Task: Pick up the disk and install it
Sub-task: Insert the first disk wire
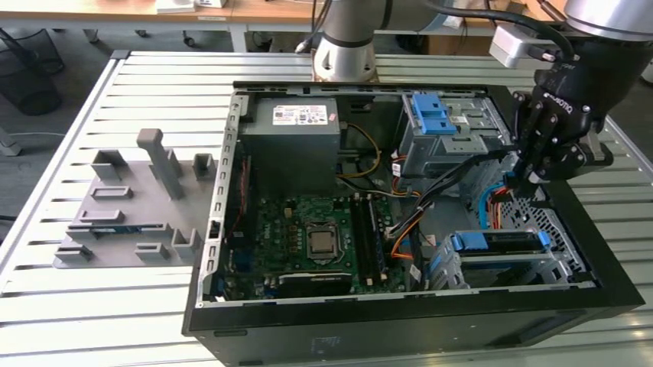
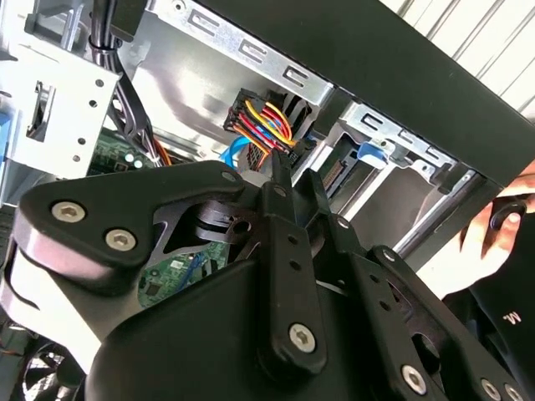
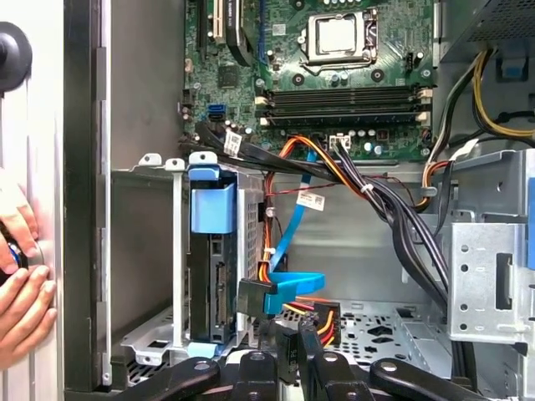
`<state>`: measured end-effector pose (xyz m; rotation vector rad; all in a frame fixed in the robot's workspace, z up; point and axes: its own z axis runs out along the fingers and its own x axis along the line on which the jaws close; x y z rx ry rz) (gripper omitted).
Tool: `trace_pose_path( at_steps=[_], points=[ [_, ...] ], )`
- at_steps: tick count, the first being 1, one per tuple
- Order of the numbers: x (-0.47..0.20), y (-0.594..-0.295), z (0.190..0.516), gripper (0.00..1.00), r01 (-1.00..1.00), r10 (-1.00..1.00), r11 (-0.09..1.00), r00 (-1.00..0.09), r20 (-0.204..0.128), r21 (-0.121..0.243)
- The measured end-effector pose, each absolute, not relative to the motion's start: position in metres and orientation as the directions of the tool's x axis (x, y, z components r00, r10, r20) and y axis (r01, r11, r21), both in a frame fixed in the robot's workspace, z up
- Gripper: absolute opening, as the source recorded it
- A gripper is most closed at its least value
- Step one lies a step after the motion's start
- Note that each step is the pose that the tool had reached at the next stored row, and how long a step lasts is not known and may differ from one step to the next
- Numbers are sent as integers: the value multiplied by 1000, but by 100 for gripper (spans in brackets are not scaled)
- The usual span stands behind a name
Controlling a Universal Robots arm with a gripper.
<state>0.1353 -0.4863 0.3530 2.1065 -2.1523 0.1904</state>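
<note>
The disk (image 1: 502,243) lies in the drive bay at the front right corner of the open computer case (image 1: 408,325), its blue carrier bracket (image 1: 469,242) facing the motherboard. In the first wrist view the disk (image 3: 213,276) stands in that bay with the blue bracket (image 3: 211,207) at its end and cable plugs beside it. My gripper (image 1: 531,180) hangs over the case's right side, above the cable bundle and apart from the disk. In both wrist views the fingers (image 2: 278,171) are slightly apart with nothing seen between them; the gripper (image 3: 297,341) is close to a plug with coloured wires (image 3: 322,316).
A grey power-supply box (image 1: 301,126) and a grey cage with blue latches (image 1: 441,116) sit at the case's back. A motherboard (image 1: 311,241) covers its floor. A person's hands hold a black device beside the case. A grey fixture (image 1: 133,206) lies on the slatted table at the exterior view's left.
</note>
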Motion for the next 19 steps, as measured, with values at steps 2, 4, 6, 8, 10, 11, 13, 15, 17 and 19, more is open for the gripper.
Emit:
trace_pose_path(
  at_steps=[2,4,6,8,10,11,13,15,17,19],
  points=[
    [135,-486,353,25,-1000,-984,21,-22,176,-3],
    [135,-486,353,25,-1000,-984,21,-22,176,-3],
    [135,-486,354,25,-1000,-984,21,-22,176,-3],
    [135,-486,356,25,-1000,-984,21,-22,176,-3],
    [135,-486,357,25,-1000,-984,21,-22,177,-3],
    [135,-486,357,25,-1000,-983,21,-22,181,-3],
    [135,-484,356,25,-1000,-983,21,-22,183,-3],
    [135,-482,356,25,-1000,-983,21,-22,183,-3],
    [135,-481,356,26,-1000,-983,21,-22,183,-3],
    [135,-480,355,33,-1000,-983,21,-22,183,-3]
  ],
)
